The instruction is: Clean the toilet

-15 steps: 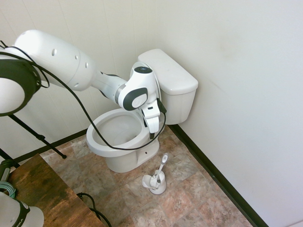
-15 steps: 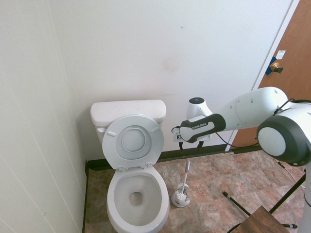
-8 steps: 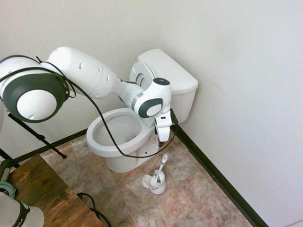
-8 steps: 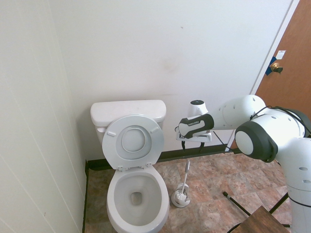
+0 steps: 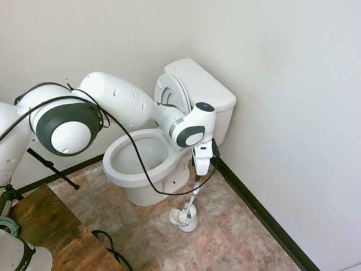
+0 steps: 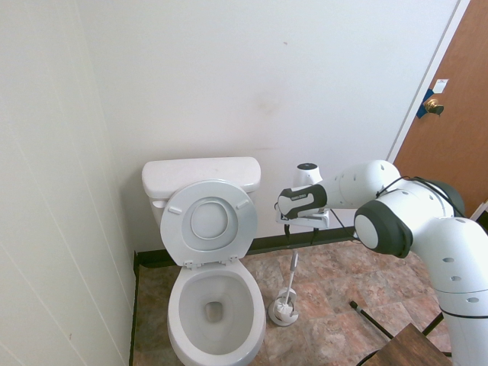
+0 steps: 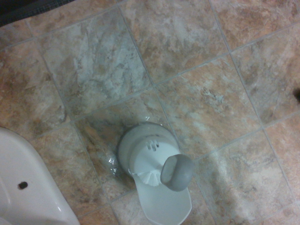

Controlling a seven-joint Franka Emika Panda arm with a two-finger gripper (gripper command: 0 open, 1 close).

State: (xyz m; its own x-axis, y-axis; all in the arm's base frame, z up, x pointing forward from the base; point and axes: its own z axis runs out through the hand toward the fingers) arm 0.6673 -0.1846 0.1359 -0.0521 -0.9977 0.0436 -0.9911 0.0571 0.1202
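Above the brush point(image 5: 194, 193) beside the toilet point(image 5: 144, 158), my fingers point(image 5: 198, 176) have descended, spread apart and empty. Gripping its handle comes next.

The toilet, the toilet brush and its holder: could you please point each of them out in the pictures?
toilet point(image 6: 200, 174), second exterior view, on the flat tank lid.
toilet brush point(image 6: 292, 271), second exterior view, on the upright handle.
brush holder point(image 7: 154, 208), wrist view, on the white base beside the handle's grey end.

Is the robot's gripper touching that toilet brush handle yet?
Apart. In the second exterior view the gripper hangs open above the brush handle, with dark baseboard and floor showing between them.
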